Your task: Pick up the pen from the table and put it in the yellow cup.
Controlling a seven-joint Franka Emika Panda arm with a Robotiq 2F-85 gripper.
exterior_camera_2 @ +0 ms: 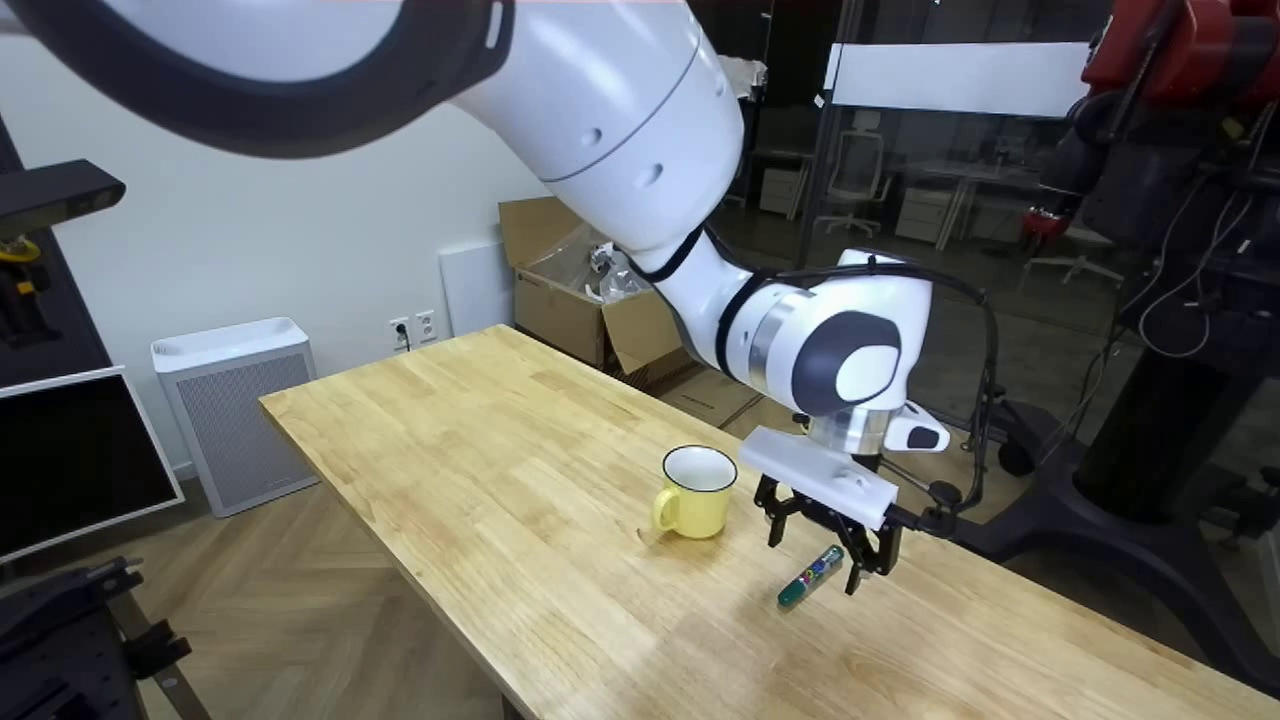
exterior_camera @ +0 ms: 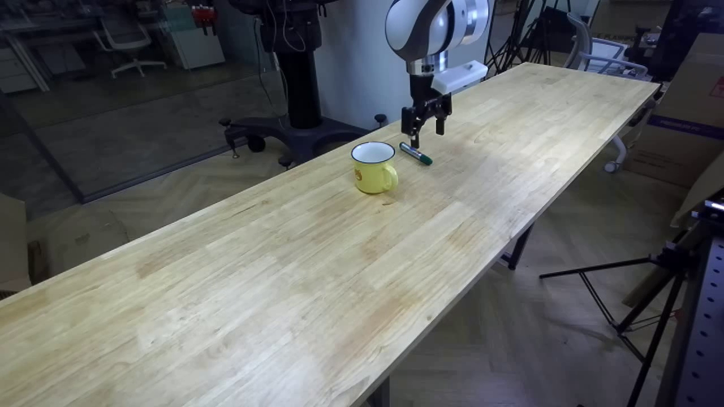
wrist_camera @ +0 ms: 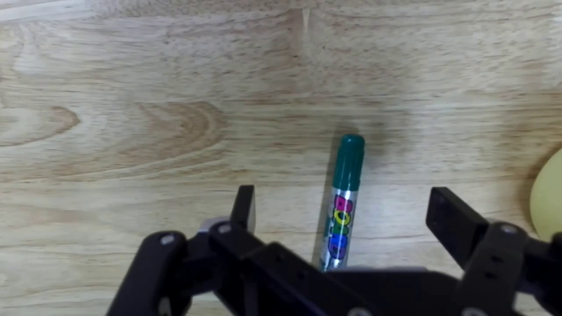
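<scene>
Wrist view: my gripper (wrist_camera: 342, 207) reaches up from the bottom of the frame, its jaws spread wide and holding nothing.
Pen (wrist_camera: 344, 202): flat on the table (exterior_camera: 271, 294), right of centre in the wrist frame, seen between my two fingers (wrist_camera: 242, 206) with a gap on each side.
Step in hand: lining up the grasp, I judge; the pick is not yet made.
Centring: the two gaps look much alike, so I should keep them that way; a round barrel may roll if one finger meets it first.
Descent: straight down until the pads straddle the barrel, easing off before the tips press the wood; I cannot tell exactly how high they hover.
Grip spot: near the pen's middle would be best, so that it hangs steady when lifted.
Yellow cup (wrist_camera: 551, 197): upright, cut off by the right edge of the wrist frame; the nearer finger needs care there.
Cap (wrist_camera: 350, 162): dark green, pointing to the top of the wrist frame; in an exterior view the cap (exterior_camera: 425, 160) points lower right.
Long axis: almost vertical in the wrist frame, its top leaning slightly right, nearly square to my closing line; a small turn would true it. The lower end is hidden behind my gripper.
</scene>
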